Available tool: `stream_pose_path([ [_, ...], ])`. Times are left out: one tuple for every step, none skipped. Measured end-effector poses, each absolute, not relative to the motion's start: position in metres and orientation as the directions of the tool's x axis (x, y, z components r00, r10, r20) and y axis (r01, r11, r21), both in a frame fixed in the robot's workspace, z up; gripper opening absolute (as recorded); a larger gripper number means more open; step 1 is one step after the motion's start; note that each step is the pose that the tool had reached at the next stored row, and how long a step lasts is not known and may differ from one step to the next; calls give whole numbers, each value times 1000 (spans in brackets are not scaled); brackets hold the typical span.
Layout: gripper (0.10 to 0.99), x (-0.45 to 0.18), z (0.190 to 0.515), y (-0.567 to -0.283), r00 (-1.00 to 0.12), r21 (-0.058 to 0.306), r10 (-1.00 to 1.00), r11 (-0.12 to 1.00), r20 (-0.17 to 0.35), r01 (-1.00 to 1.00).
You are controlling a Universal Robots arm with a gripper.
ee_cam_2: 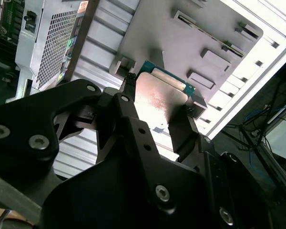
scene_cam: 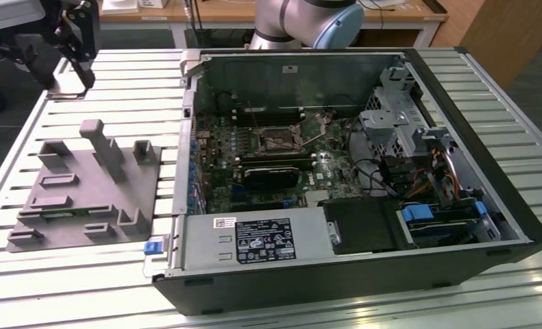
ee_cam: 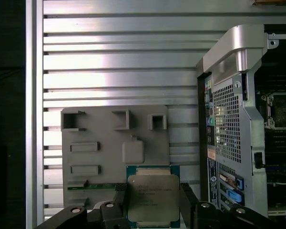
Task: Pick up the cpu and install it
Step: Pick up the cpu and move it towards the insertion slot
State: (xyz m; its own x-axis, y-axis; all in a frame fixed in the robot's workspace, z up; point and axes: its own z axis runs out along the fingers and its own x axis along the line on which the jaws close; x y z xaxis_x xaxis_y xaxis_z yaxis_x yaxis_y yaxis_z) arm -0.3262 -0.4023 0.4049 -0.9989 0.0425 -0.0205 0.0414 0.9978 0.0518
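Step in hand: the carry, by my reading. Pickup looks done; install not begun.

Gripper (scene_cam: pixel 70 75): at 10 o'clock in the exterior view, raised off the surface (scene_cam: pixel 60 281), past the far end of the tray (scene_cam: pixel 70 199). In both wrist views its two black fingers (ee_cam: pixel 118 195) are closed onto opposite edges of the cpu (ee_cam: pixel 153 199), one on each side, with no gap visible between pad and chip. The span is set by the chip's width.

Cpu: in the first wrist view the metal lid faces the camera, with a green rim showing around it. It sits flat in the grip, with no tilt that I can see. It hangs over the tray and apart from it, judging by the gripper's height in the exterior view.

Socket (scene_cam: pixel 275 140): near the middle of the board (scene_cam: pixel 220 188) inside the open case (scene_cam: pixel 344 288), between 3 and 4 o'clock from the gripper in the exterior view. Its centre looks dark and empty. I cannot tell whether its retaining frame is fully open.

What the next move calls for, as I judge it:
- The chip must stay level while it clears the case wall.
- Its edges must be squared to the socket and its corner orientation matched. I cannot check that here.
- The descent should be slow and straight with no sideways push, since the socket contacts likely bend easily.
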Motion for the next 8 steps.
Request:
stream_pose_path([
  [529,-325,405,-402,-999,52,43,998,-21,41],
  [529,-325,405,-402,-999,52,43,998,-20,41],
  [529,-324,405,-402,-999,52,43,998,-21,41],
  [529,-324,405,-402,-999,52,43,998,-21,41],
  [529,-323,405,-402,-999,52,42,998,-21,41],
  [529,-322,405,-402,-999,52,42,998,-21,41],
  [529,-322,405,-402,-999,52,42,998,-21,41],
  [529,-321,405,-402,-999,52,42,998,-21,41],
])
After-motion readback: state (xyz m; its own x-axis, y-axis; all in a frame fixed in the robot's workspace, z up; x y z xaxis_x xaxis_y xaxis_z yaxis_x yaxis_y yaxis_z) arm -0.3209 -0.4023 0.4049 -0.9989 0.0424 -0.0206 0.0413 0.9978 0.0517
